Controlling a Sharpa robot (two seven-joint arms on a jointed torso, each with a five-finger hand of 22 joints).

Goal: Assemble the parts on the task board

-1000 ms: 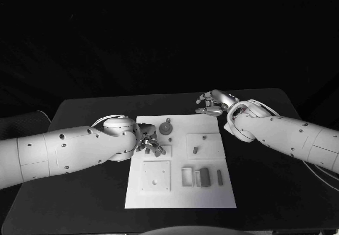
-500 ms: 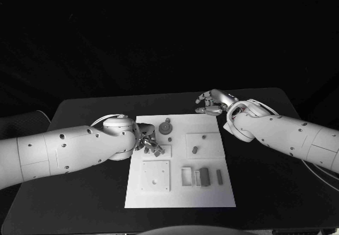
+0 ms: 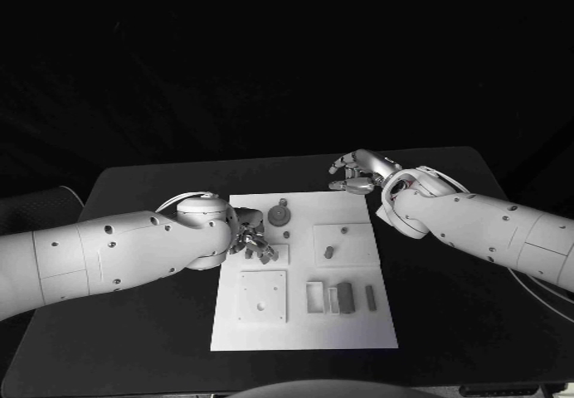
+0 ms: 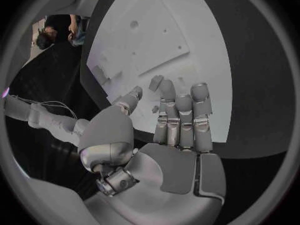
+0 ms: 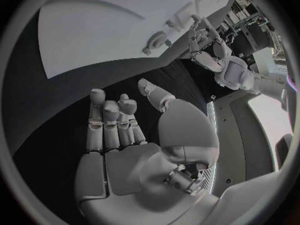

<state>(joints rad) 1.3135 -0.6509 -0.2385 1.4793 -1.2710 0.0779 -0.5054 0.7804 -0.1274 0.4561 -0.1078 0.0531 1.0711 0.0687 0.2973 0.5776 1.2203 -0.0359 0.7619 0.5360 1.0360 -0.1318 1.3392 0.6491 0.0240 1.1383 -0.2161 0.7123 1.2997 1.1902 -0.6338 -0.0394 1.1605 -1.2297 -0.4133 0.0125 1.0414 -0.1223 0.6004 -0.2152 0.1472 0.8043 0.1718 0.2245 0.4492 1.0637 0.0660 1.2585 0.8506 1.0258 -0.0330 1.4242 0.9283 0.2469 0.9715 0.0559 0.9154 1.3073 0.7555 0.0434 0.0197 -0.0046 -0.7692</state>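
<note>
- While the task board (image 3: 305,332) lies flat in the middle of the black table (image 3: 156,186), the left hand (image 3: 254,242) hangs over the board's left edge, fingers pointing down toward the plate.
- From behind that wrist, the left hand (image 4: 169,135) has its fingers side by side and stretched out, the thumb set off to one side; nothing is held in it, and the fingertips (image 4: 165,87) sit over the white surface beside a small grey part (image 4: 155,82).
- Whether those fingertips actually touch the board I cannot tell.
- The right hand (image 3: 357,174) is off the board, over the bare table just past the plate's far right corner.
- Its own wrist camera shows the right hand (image 5: 122,130) loose and holding nothing, fingers extended together, thumb apart, above the dark table near the board's edge (image 5: 87,60).
- On the board: a round grey part (image 3: 281,217) near the far edge, just beside the left hand.
- A raised square block (image 3: 336,243) on the right side, with small grey pieces on it.
- A square plate (image 3: 263,297) with a hole on the near left.
- A darker grey block (image 3: 346,298) standing next to two rectangular frames at the near right, with a slim grey bar (image 3: 371,296) just beside it.
</note>
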